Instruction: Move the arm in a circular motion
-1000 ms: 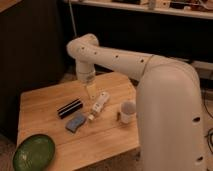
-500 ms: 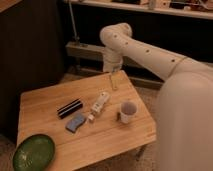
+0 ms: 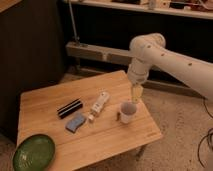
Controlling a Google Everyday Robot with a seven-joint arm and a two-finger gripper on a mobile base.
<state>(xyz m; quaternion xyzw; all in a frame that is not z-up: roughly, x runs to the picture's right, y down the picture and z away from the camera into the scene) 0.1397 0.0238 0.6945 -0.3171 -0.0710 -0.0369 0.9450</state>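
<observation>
Swung right, pincer [image 3: 136, 94] seemingly above mug [image 3: 127, 114].

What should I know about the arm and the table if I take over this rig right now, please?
End effector: hanging high above the white mug, near the table's right edge.
Arm: reaches in from the right, wrist pointing down.
Also on the table: bottle, black bar, sponge, plate.
Done: in the last second the end effector swung from above the bottle to above the mug.
Left: probably the rest of the circle; mind the mug.
</observation>
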